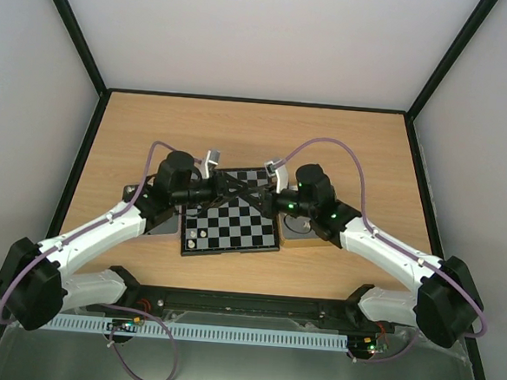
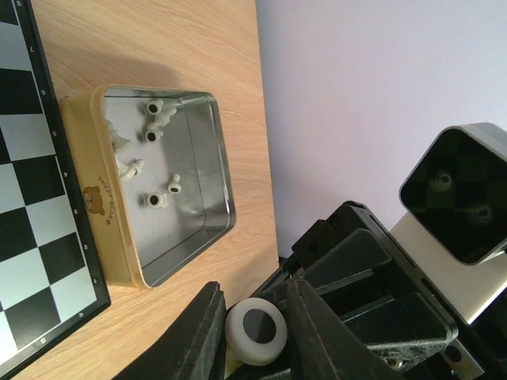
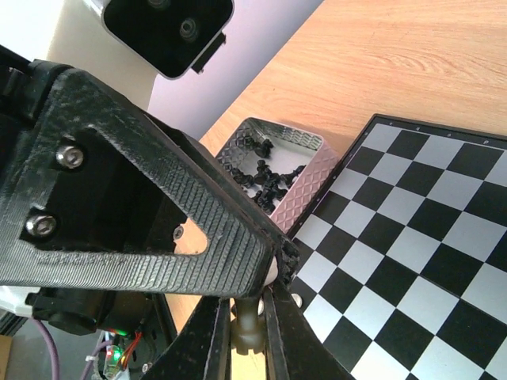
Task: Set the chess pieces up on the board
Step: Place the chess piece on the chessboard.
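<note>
- Pale walls box in a wood table. The board lies mid-table, near the arm bases, w/ a tin at each side.
- The gold-rimmed tin, just beside one board edge, holds loose white pieces. The silver tin at the opposite edge holds the black pieces. The board squares we can see in the wrist views look mostly bare, w/ a white piece by the fingers in the right one.
- One white piece is up off the table w/ both grippers on it. It seems to be over the far part of the board, as best we can judge from the top view.
- The right gripper has its jaws narrow, pinching that piece by its body.
- The left gripper is narrow too, w/ fingers against both sides of the round base. We read that as gripped, but can't tell how firmly.
- Handling, our guess: the piece is tiny, light, hard & smooth, so it slips or tips easily. The best hold is across the wide base or low on the body, square-on, so it comes down upright. A light squeeze should do.
- Views:
  - The left wrist view shows the base underside w/ its dark centre, plus the white pieces' tin.
  - The right wrist view shows the piece's body, the black pieces' tin & a left finger crossing in front.
  - The top view gives the whole layout w/ both arms reaching in over the board, but the held piece is hidden there.
</note>
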Motion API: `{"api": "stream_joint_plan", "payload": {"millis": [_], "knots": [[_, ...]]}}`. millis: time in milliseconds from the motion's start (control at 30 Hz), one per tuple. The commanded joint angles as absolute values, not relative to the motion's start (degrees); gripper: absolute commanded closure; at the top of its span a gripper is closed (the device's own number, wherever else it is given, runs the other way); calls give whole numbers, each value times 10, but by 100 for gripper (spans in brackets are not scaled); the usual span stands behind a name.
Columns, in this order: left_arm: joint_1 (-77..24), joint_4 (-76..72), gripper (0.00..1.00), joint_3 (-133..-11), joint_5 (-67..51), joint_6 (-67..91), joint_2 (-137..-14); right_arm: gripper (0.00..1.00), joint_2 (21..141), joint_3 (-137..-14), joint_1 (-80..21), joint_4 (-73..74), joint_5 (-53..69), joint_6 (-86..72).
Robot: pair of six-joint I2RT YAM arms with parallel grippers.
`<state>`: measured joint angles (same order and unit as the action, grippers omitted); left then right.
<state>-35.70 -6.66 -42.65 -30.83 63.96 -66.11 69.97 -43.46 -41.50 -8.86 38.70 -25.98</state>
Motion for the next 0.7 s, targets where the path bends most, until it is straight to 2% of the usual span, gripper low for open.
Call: {"api": "stream_joint_plan", "payload": {"millis": [0,200,300,467,567,667], "knots": [[-359,-91,79,-412,-329,667,-658,91,702,-446,-418,-128,361,-269],[-359,-105,87,-403,-312,698,-652,83,690,-431,-418,-150,347,-291],[-356,-117,87,-402,-299,722,-650,73,673,-417,-418,-171,346,-314],[-340,-155,87,-391,-291,797,-652,50,642,-375,-418,-250,320,-410],[-332,-187,87,-384,-294,849,-658,44,624,-334,-418,-328,296,-489],[-330,-227,87,-380,-294,901,-665,42,615,-311,-418,-374,258,-558]]}}
